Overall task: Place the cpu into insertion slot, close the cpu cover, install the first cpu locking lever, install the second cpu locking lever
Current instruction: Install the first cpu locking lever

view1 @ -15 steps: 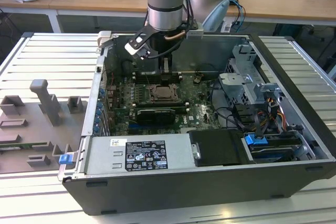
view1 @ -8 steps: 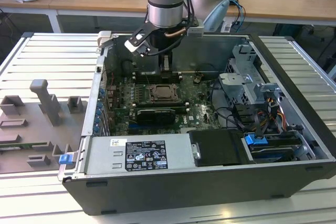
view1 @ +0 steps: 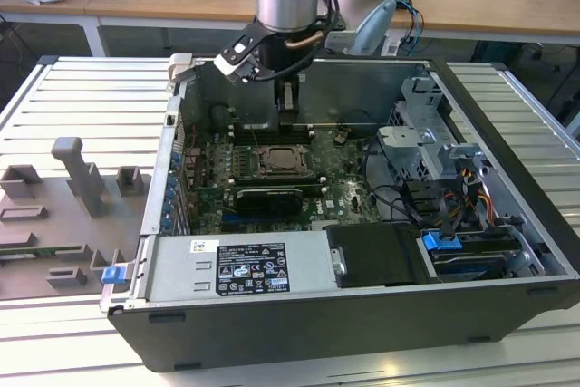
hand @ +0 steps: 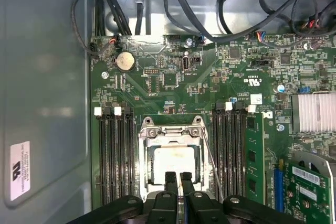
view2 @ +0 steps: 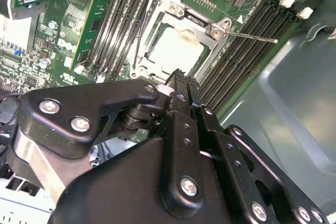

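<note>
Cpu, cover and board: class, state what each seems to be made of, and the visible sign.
Cpu: metal lid, matt pale silver-beige, likely; it glares softly. Cover: bright stamped steel, probably; shiny silver with sharp highlights. Board: green lacquered laminate, seemingly; glossy green with fine traces.

slatted metal table (view1: 91, 97) bears open computer case (view1: 272, 337), grey fixtures (view1: 82, 174).

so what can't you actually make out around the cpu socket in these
- First wrist view: the gripper hides the near edge of the cpu cover and the cpu.
- Both wrist views: whether the gripper's tips touch the cover cannot be told, since its own body blocks the contact spot.
- Exterior view: the insertion slot is too small to tell whether the thin lever is latched.
</note>
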